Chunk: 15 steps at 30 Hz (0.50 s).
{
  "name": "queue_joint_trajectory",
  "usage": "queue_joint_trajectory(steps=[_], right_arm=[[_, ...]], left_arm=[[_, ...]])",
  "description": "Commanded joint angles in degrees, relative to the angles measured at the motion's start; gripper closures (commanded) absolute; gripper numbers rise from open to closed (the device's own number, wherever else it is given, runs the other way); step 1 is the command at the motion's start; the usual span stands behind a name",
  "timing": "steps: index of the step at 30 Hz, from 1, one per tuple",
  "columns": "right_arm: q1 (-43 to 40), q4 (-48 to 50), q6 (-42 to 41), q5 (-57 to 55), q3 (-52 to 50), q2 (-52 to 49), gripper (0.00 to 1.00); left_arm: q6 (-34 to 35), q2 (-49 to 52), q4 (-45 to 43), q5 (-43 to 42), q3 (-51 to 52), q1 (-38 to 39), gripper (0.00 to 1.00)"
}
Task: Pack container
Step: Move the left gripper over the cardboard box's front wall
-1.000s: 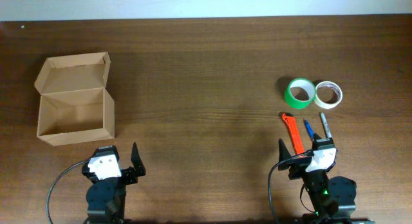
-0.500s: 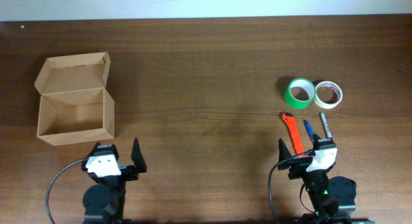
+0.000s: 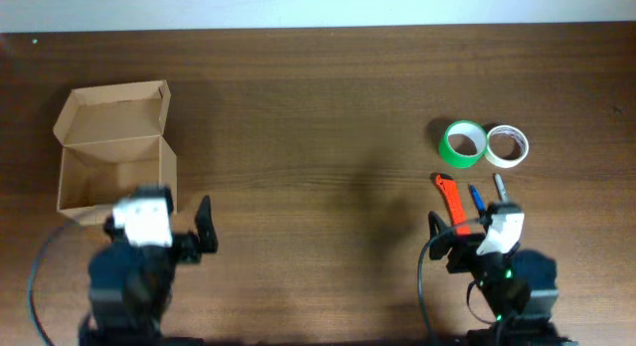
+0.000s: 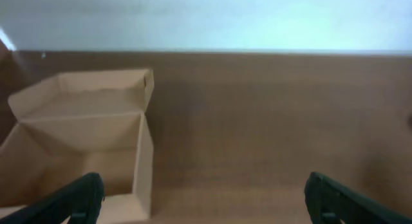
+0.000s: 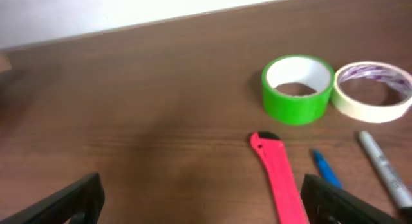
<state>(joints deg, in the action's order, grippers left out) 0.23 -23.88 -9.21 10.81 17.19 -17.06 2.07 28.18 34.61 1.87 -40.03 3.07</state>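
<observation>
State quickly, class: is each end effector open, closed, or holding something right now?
Left end effector: open, holding nothing.
Right end effector: open, holding nothing.

Overhead: looks straight down from far off, whole table (image 3: 318,87) in frame. Left wrist: low, near, faces forward over cardboard box (image 4: 84,140) at lower left. Right wrist: low, near, faces green tape roll (image 5: 298,89) at upper right. Overhead shares both objects.

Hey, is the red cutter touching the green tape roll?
Apart. The right wrist view shows bare wood between the red cutter and the green tape roll.
</observation>
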Motion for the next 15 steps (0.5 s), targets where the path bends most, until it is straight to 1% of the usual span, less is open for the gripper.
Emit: queue_joint_trajectory(steps=[1, 5, 9, 12, 15], right_arm=[[0.02, -3.15, 5.7, -3.19, 12.24, -11.39, 0.01], [0.02, -10.21, 8.94, -7.98, 26.67, -25.29, 0.01], [0.02, -17.29, 9.25, -12.02, 39.39, -35.93, 0.01], [0.02, -21.33, 9.2, -10.16, 46.12, -41.13, 0.01], [0.02, -24.04, 9.22, -9.35, 50.14, -44.61, 0.01]], left_arm=[[-5.81, 11.72, 3.78, -0.59, -11.37, 0.15, 0.0], [-7.54, 23.23, 9.84, -0.59, -22.69, 0.13, 0.0], [-9.51, 32.79, 13.92, -0.61, -30.69, 0.15, 0.0], [-9.79, 37.44, 14.67, -0.24, -33.44, 0.15, 0.0], [-9.9, 40.22, 14.03, -0.63, -33.62, 0.15, 0.0]])
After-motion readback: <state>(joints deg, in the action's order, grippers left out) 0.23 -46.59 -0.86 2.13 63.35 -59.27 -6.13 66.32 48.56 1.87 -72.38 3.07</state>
